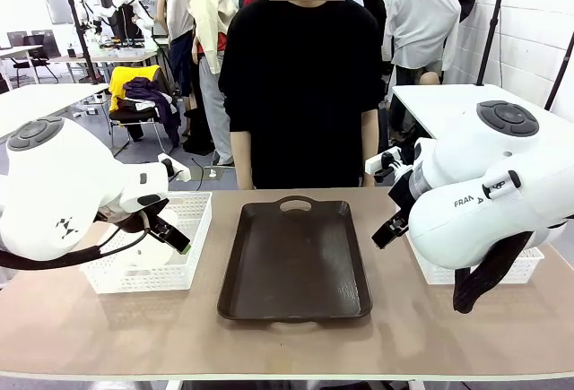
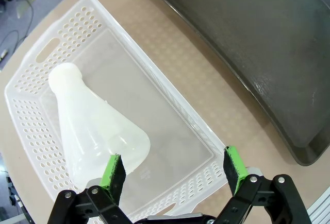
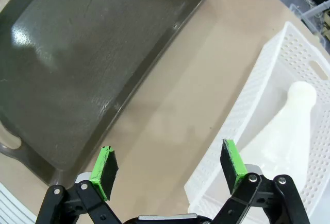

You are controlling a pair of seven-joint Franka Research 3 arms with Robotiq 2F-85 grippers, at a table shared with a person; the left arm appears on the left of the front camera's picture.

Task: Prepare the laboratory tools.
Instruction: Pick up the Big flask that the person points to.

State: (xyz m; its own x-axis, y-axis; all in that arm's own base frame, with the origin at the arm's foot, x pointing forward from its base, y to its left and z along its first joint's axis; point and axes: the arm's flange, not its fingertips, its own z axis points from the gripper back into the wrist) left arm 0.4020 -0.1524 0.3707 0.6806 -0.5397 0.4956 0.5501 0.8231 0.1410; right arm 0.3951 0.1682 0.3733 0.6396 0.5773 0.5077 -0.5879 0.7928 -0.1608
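Tan tabletop (image 1: 108, 327). Frosted-white conical flask (image 2: 93, 126) in mesh basket (image 2: 31, 105); second flask (image 3: 291, 126) with base cut off at the edge. Left gripper (image 2: 172, 167), right gripper (image 3: 167, 165) gaping wide, empty.

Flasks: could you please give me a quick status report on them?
Left gripper open over the left flask in the left basket. Right gripper open at the right basket edge, right flask inside. Neither held. Nothing blocking.

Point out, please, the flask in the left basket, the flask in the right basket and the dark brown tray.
Left flask (image 2: 95, 126): left wrist view, on its conical body.
Right flask (image 3: 291, 131): right wrist view, on its conical body.
Dark brown tray (image 1: 296, 260): front view, on its bare floor.
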